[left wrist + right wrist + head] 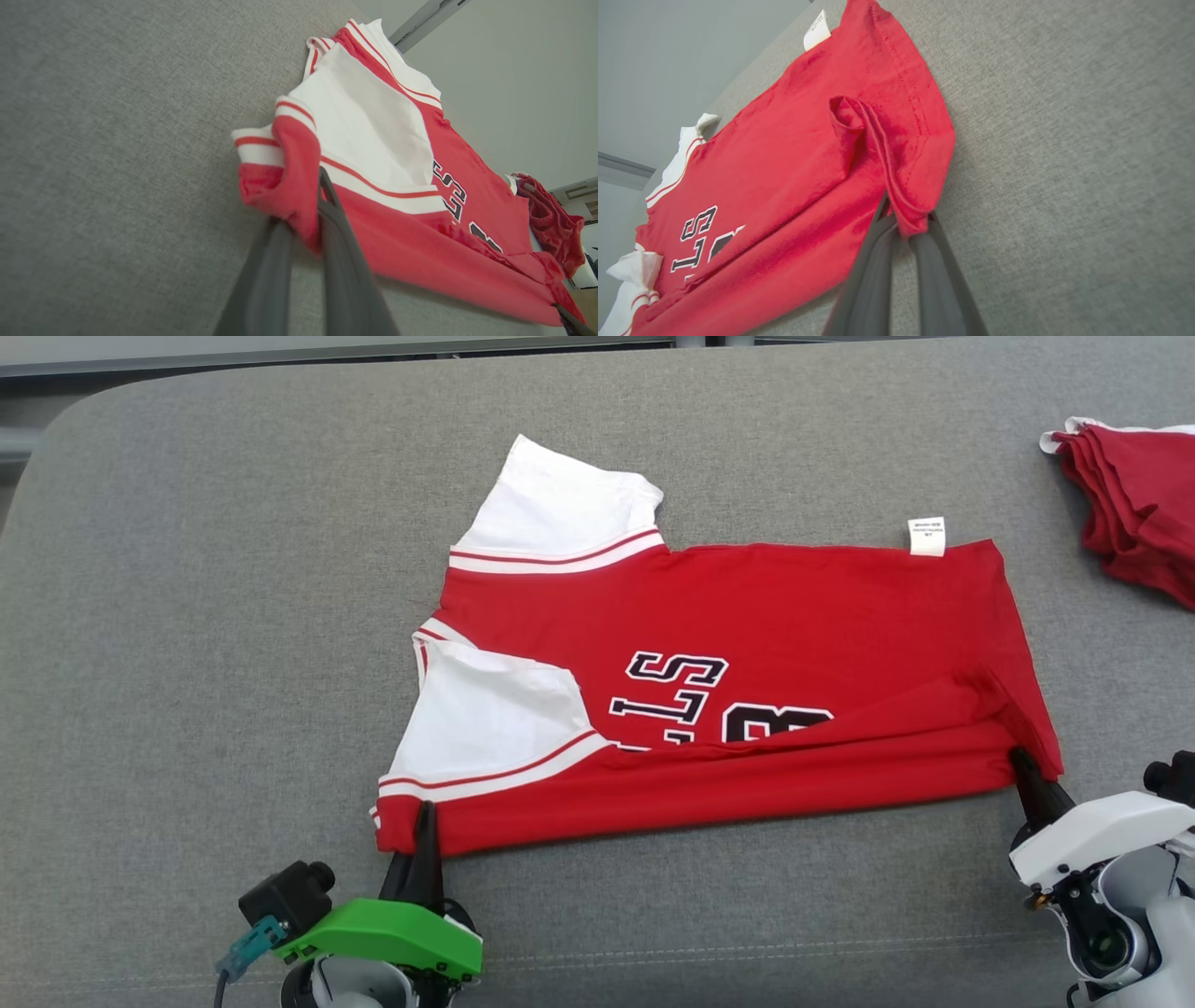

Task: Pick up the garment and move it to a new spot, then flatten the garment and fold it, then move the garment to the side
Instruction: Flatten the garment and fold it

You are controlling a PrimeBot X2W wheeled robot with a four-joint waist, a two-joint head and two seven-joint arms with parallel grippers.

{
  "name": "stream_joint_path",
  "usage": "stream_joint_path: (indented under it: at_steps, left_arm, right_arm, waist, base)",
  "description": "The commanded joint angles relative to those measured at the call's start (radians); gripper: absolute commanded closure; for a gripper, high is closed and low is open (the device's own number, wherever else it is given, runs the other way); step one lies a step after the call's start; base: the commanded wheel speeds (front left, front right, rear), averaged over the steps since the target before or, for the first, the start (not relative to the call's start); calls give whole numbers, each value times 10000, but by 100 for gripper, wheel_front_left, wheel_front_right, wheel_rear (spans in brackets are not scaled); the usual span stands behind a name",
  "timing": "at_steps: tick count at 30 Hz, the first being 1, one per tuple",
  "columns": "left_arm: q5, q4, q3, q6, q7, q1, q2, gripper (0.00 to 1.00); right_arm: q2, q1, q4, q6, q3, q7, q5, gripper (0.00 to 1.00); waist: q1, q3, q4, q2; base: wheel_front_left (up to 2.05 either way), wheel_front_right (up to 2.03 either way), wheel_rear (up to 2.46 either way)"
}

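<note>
Both arms reach in low from the near edge of the grey worktop [187,616]. The left fingers [425,845] pinch the garment [747,607] at its near sleeve corner, and the right fingers [1032,784] pinch its near hem corner (the wrist views show cloth bunched between them). The head view takes in the half-folded jersey whole, mid-worktop, with a darker red cloth [1139,495] at far right.

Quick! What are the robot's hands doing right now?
Left hand: closed, pinching the jersey at its sleeve-end corner.
Right hand: closed, pinching the jersey at its hem corner.
</note>
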Motion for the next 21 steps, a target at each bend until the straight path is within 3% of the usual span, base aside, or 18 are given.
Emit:
stream_joint_path:
  at_steps: [1, 7, 8, 9, 10, 11, 21]
  left_arm:
    - [86, -21, 66, 67, -96, 78, 41, 100]
    - [224, 0, -95, 205, -12, 124, 14, 100]
    - [242, 8, -108, 237, 17, 133, 49, 100]
    - [278, -2, -138, 286, 65, 173, 126, 58]
    - [297, -27, -147, 326, 75, 193, 180, 11]
    - [331, -46, -173, 331, 141, 222, 242, 0]
    - [839, -954, -119, 794, 254, 312, 1050, 0]
  right_arm:
    - [-89, 101, -8, -21, -98, 28, -114, 100]
    - [2, 187, -39, -21, -208, 67, -366, 100]
    - [24, 193, -58, -21, -219, 45, -398, 95]
    - [50, 253, -94, -21, -240, 52, -436, 23]
    - [56, 285, -132, -21, -254, 79, -446, 0]
    - [39, 332, -178, -21, -250, 119, -473, 0]
    - [-465, 1231, -1426, -14, -621, 282, -1006, 0]
  waist:
    - [0, -2, 1, 0]
    - [0, -24, -43, 0]
    - [0, -30, -61, 0]
    - [0, -40, -90, 0]
    - [0, -47, -101, 0]
    - [0, -56, -112, 0]
    - [0, -100, -371, 0]
  base:
    - [0, 0, 0]
    - [0, 0, 0]
    - [0, 0, 0]
    - [0, 0, 0]
    - [0, 0, 0]
    - [0, 0, 0]
    - [0, 0, 0]
